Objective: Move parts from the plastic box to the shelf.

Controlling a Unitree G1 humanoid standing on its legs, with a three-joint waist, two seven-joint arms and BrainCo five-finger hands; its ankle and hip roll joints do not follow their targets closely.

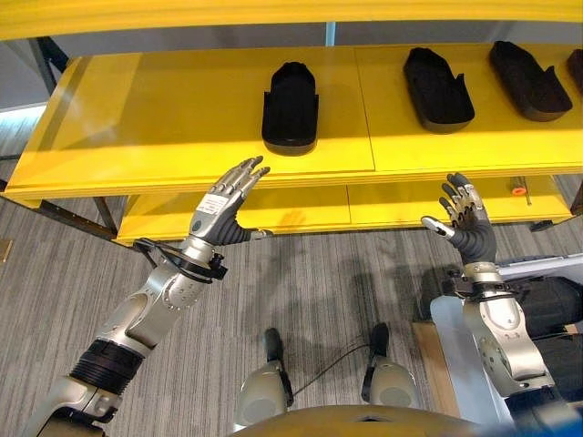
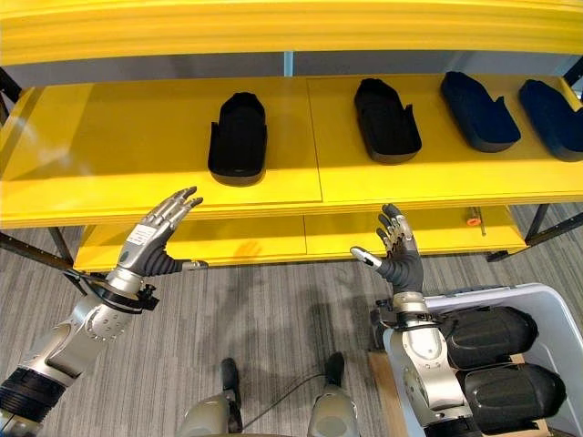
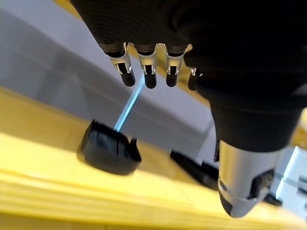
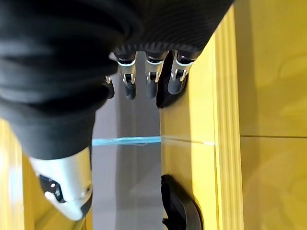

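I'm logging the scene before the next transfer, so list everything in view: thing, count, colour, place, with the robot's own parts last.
Parts on shelf: four, black, in a row on the yellow shelf's upper board.
Parts in box: two, black, lying in the plastic box by the robot's right side.
Plastic box: one, white, on the floor at lower right.
Shelf: one, yellow, across the front, with a lower board beneath.
Small orange item: one, on the lower board at right; I cannot tell what it is.
Floor: grey, striped.
Left hand: raised before the shelf edge, fingers straight, holding nothing.
Right hand: raised before the shelf edge, fingers relaxed, holding nothing.
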